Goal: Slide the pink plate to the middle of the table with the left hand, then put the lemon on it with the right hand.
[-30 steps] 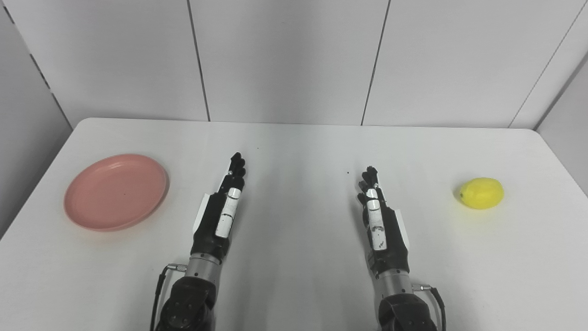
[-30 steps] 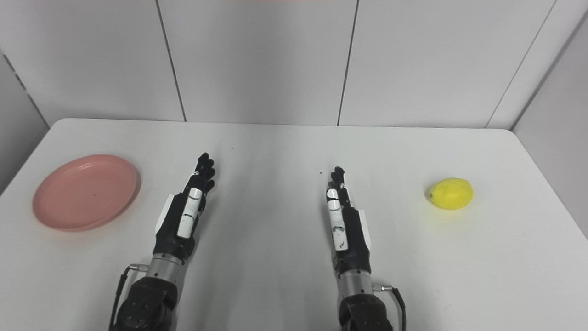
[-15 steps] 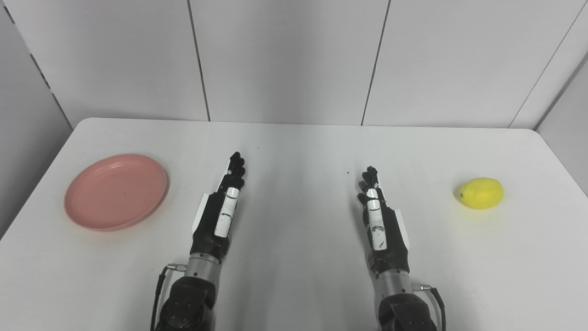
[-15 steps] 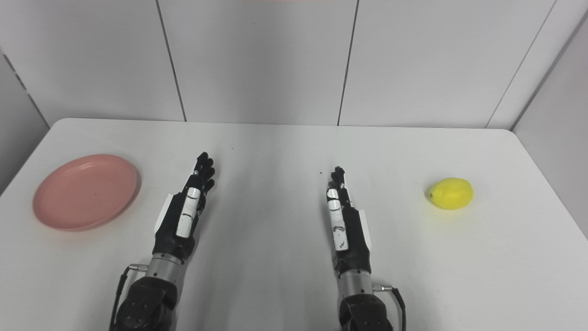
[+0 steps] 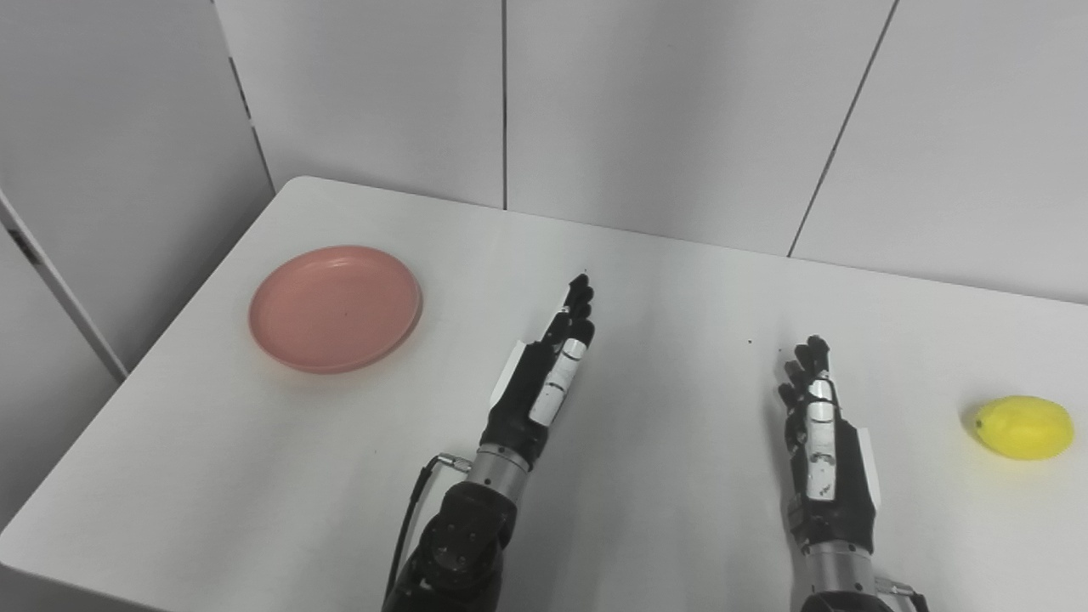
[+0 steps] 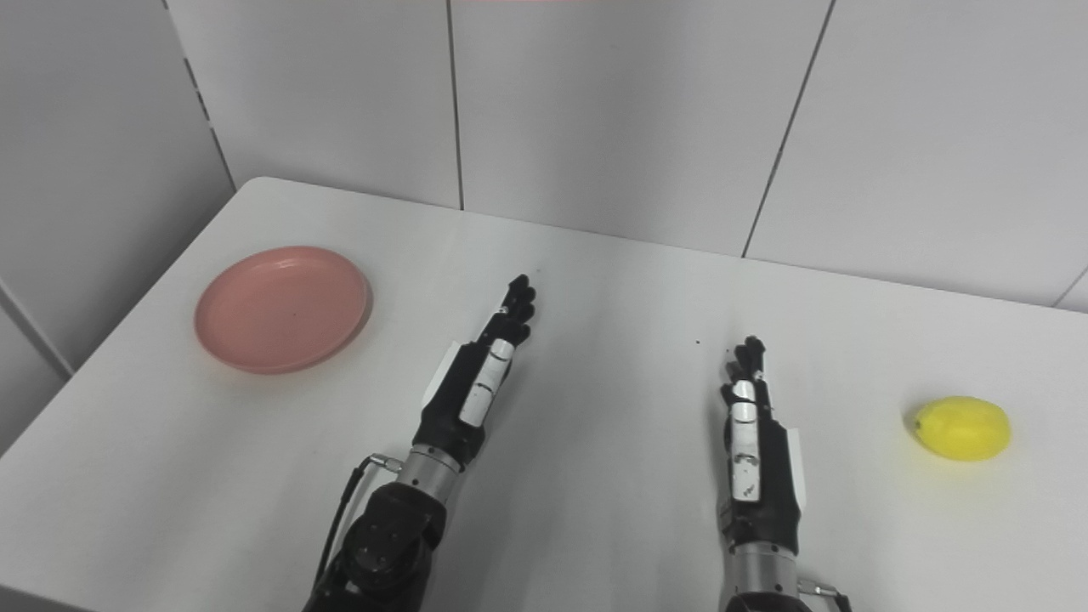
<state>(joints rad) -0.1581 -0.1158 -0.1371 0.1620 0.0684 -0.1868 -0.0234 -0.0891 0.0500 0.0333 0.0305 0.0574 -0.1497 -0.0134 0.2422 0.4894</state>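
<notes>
Pink plate: I see it far left on the table, bare, well apart from both hands.
Lemon: lying at the right edge, untouched.
Left hand: fingers stretched straight and close together, holding nothing, right of the plate.
Right hand: likewise extended and unloaded, left of the lemon.
</notes>
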